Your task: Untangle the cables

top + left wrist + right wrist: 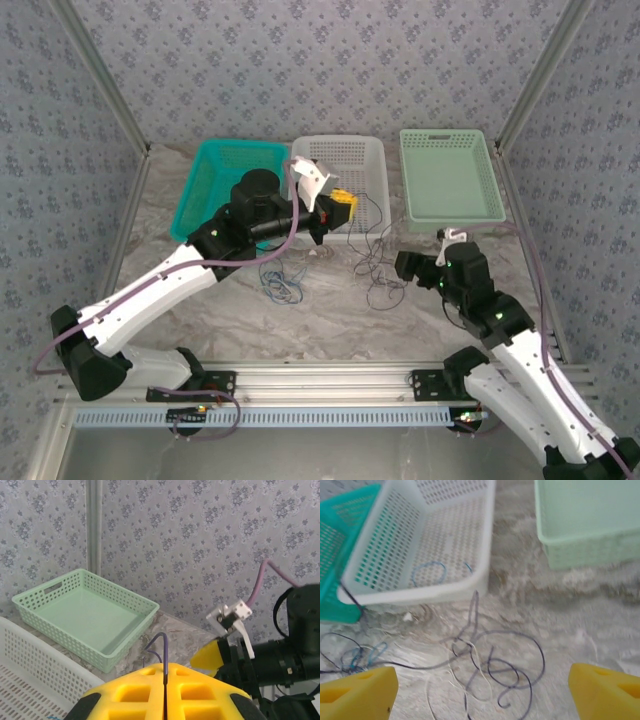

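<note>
**Hard to read.** In the top view my left arm (160, 285) lies across the near corner of the teal basket (215, 170) and the front rim of the white basket (345, 165). Both wrist views cut the baskets off at the frame edges. The right wrist view is soft, so where strands cross in the tangle I cannot tell which lies on top. A blue loop (428, 573) shows at the white basket's floor. I cannot tell whether it joins the blue cable (280, 287) on the table.

**Jaws.** My left gripper (165, 677) is pressed fully together. The dark cable (164, 652) is pinched in the seam and curls up out of it. This gripper sits above the white basket's front edge. My right gripper (480, 692) is spread wide, with nothing between the fingers, well above the table and facing the tangle.

**Cables.** The dark cable drops from my left gripper to loose loops on the table, between the white basket and my right gripper. The cream cable (474, 656) threads through those loops. The blue cable is bunched apart to the left, in front of the teal basket.

**Around.** The pale green basket (450, 175) is at far right, beside the white one. A purple hose (540, 290) runs along my right arm.

**Surface and room.** The table (330, 320) is marbled grey-white. The walls (300, 60) are papered with a small floral print. There are metal posts (100, 70) at the corners and a rail (320, 378) at the near edge.
</note>
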